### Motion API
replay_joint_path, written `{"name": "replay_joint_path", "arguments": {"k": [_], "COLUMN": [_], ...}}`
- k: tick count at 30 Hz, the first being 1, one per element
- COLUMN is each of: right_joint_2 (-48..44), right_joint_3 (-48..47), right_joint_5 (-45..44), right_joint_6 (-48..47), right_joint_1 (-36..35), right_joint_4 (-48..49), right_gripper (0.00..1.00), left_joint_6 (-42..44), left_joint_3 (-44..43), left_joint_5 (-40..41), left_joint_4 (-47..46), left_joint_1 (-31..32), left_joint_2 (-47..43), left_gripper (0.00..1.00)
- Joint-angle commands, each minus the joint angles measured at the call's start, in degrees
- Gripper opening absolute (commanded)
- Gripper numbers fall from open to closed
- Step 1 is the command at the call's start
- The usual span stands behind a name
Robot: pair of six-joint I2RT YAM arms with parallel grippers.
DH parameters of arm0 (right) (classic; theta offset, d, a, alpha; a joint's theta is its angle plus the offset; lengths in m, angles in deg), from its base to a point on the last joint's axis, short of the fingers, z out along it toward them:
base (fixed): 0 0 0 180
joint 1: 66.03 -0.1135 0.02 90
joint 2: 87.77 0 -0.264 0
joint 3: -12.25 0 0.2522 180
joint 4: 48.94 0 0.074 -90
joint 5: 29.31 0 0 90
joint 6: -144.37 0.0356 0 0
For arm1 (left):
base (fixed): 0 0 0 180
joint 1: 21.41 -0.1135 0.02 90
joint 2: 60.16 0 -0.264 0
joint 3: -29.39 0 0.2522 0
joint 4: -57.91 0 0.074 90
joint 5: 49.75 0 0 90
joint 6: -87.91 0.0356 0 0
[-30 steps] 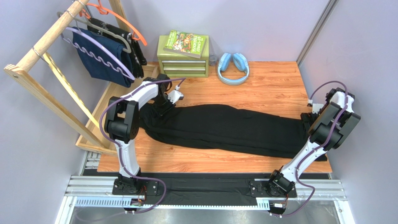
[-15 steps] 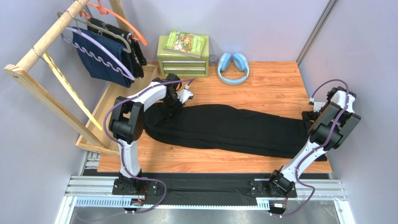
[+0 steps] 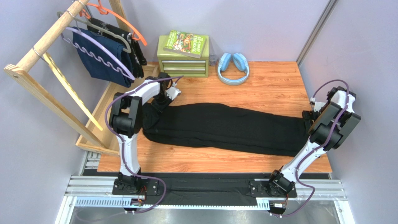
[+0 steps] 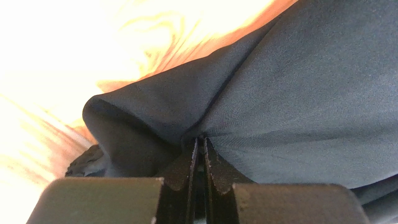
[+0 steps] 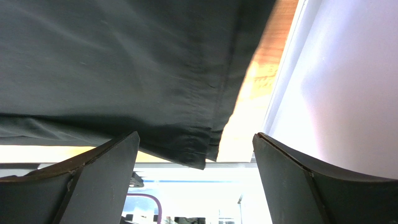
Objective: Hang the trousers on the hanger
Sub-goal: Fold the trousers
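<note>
The trousers [image 3: 224, 128] are plain black, unpatterned. The hanger [image 3: 95, 50] is pale lavender with a wavy arm. Another hanger [image 3: 132, 27] is orange, and the garment [image 3: 98, 67] is navy. The worktop [image 3: 271, 88] is orange-brown wood grain. The drawer box [image 3: 183, 63] is lime green, the book [image 3: 187, 43] has a green cover, and the headphones [image 3: 233, 69] are light blue. The arms [image 3: 127, 154] are white and black, with purple cables.

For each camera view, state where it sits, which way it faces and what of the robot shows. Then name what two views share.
Top external: above and behind the bases, looking down on the table; left arm and right arm show.
Left wrist: on its arm, facing the trousers; left hand pinches a fold.
Right wrist: low by the table's right edge, facing the trousers' hem; right hand open.
Shared: both wrist views see the trousers.
</note>
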State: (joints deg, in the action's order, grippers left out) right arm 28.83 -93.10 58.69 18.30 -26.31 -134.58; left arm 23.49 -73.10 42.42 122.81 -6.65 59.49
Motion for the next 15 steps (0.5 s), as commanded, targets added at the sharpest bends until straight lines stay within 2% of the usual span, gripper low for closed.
{"name": "replay_joint_path", "arguments": {"k": [1, 15], "right_joint_2": [-0.3, 5.0], "right_joint_3": [-1.0, 4.2], "right_joint_5": [0.9, 1.2], "right_joint_6": [4.2, 8.9], "right_joint_1": [0.7, 0.3], "right_joint_4": [3.0, 11.8], "right_gripper": [1.00, 0.93], "left_joint_6": [-1.8, -1.6], "left_joint_3": [2.1, 2.2], "left_joint_5": [3.5, -0.3], "left_joint_4": [-0.4, 0.4], "left_joint_1": [-0.6, -1.0], "left_joint_2": [-0.8, -2.5], "left_gripper": [0.13, 0.13]}}
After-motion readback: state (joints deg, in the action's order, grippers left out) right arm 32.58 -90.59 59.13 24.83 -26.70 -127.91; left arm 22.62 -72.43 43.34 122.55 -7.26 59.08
